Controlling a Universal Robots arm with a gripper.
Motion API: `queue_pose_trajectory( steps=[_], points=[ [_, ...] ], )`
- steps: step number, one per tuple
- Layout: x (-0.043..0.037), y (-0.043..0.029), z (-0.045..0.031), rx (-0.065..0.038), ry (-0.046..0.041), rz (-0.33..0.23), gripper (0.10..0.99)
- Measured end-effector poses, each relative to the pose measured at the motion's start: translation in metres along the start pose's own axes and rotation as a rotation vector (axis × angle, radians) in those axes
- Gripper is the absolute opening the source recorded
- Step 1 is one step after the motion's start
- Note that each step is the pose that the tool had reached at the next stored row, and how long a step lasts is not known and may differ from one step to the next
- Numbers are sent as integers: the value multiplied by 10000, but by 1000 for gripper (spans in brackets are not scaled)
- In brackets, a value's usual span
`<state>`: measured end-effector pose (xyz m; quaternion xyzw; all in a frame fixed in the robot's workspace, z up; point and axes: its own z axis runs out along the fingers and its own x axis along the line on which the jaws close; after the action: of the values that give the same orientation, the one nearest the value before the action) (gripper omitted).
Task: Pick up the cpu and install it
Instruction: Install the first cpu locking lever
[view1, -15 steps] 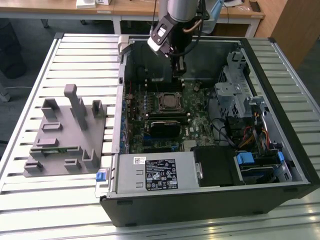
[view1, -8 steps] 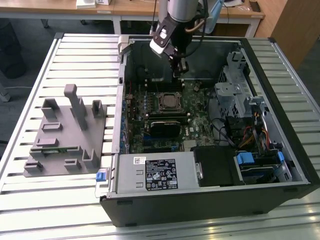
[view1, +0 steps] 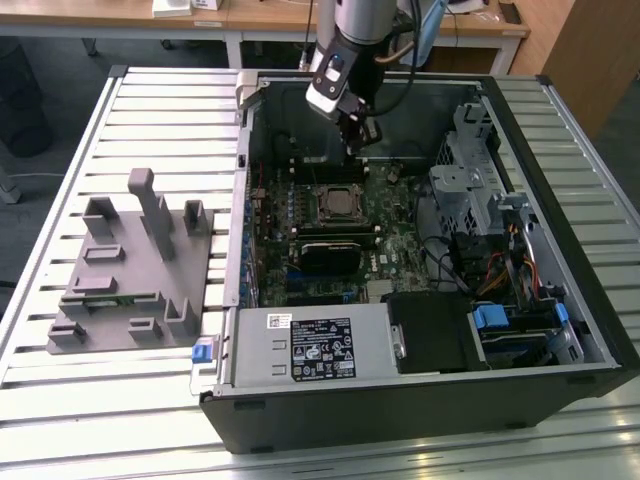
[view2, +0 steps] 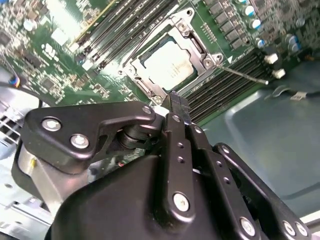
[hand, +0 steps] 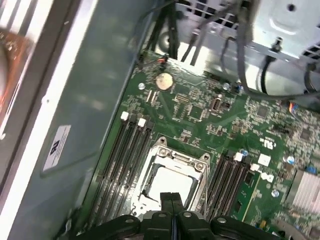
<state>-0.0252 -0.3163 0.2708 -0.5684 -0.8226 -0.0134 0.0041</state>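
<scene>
cpu (hand: 170, 181) seated in socket (hand: 181, 159); gripper (hand: 172, 196) closed, empty, hovering above

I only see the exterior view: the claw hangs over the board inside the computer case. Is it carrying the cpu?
Observer: No. In the first wrist view the claw is shut, with nothing between its tips.
Reviewer: So where is the cpu?
Observer: In the second wrist view the cpu lies flat in the socket on the board, its silvery top facing up inside the metal surround.
</scene>
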Motion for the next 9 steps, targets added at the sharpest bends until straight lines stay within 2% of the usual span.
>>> queue_pose_trajectory(
  steps=[9],
  points=[
    [0,0,5,36,26,-1635,106]
  ],
)
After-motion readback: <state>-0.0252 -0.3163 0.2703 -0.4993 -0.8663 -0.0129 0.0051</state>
